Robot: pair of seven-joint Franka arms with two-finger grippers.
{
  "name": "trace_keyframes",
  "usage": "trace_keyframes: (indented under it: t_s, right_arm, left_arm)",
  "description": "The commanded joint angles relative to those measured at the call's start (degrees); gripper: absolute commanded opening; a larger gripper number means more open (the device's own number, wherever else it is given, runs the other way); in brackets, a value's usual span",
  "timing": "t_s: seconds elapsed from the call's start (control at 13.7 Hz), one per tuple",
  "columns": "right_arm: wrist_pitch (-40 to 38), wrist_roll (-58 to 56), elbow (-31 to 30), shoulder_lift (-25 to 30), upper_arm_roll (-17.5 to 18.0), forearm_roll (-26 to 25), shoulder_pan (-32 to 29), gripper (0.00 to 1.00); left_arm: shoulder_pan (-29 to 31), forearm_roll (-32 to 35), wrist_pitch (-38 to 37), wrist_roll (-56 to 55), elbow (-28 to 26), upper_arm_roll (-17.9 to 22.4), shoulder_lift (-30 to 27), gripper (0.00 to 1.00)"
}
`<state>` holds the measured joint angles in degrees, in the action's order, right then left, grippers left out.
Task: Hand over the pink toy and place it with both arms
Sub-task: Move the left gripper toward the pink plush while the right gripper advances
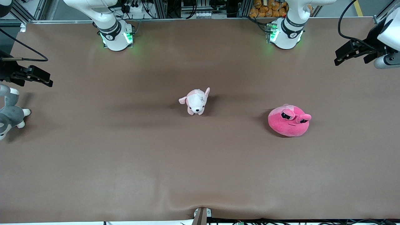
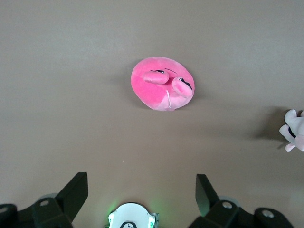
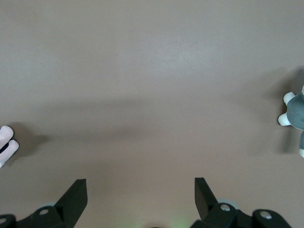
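Note:
The pink toy (image 1: 289, 120), a hot-pink blob plush with two bulging black eyes, sits upright on the brown table toward the left arm's end. It also shows in the left wrist view, pink toy (image 2: 160, 89), well apart from the fingers. My left gripper (image 1: 339, 57) hangs open and empty over the left arm's end of the table; in its wrist view the left gripper (image 2: 141, 184) has a white arm base and bare table between its fingers. My right gripper (image 1: 48, 79) hangs open and empty over the right arm's end, and the right gripper (image 3: 140, 187) holds nothing.
A small pale pink and white puppy plush (image 1: 195, 101) stands near the table's middle. A grey and white plush animal (image 1: 10, 115) lies at the right arm's end, under the right gripper's side. The arm bases (image 1: 116, 36) (image 1: 285, 33) stand along the table's edge farthest from the front camera.

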<state>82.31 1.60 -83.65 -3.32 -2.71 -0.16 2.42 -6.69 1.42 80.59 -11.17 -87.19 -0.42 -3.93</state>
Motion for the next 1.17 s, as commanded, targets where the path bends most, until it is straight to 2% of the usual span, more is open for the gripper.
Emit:
trace_keyframes:
  t_s: [0.0,0.58,1.09]
  right_arm:
    - [-0.83,0.51,-0.03,0.42,0.16,-0.1,0.3,1.0]
    - [-1.97,-0.02,-0.46,-0.1,0.16,-0.71,0.48,1.0]
    - [-2.15,-0.02,-0.38,-0.81,0.25,-0.72,0.39,1.0]
  left_arm:
    - [-0.07,1.04,0.26,-0.26,0.53,-0.11,0.59,1.0]
    - [0.19,1.04,-0.35,0.53,0.0,-0.11,1.91,1.0]
    - [0.28,0.95,-0.26,-3.32,-1.14,0.15,3.05,1.0]
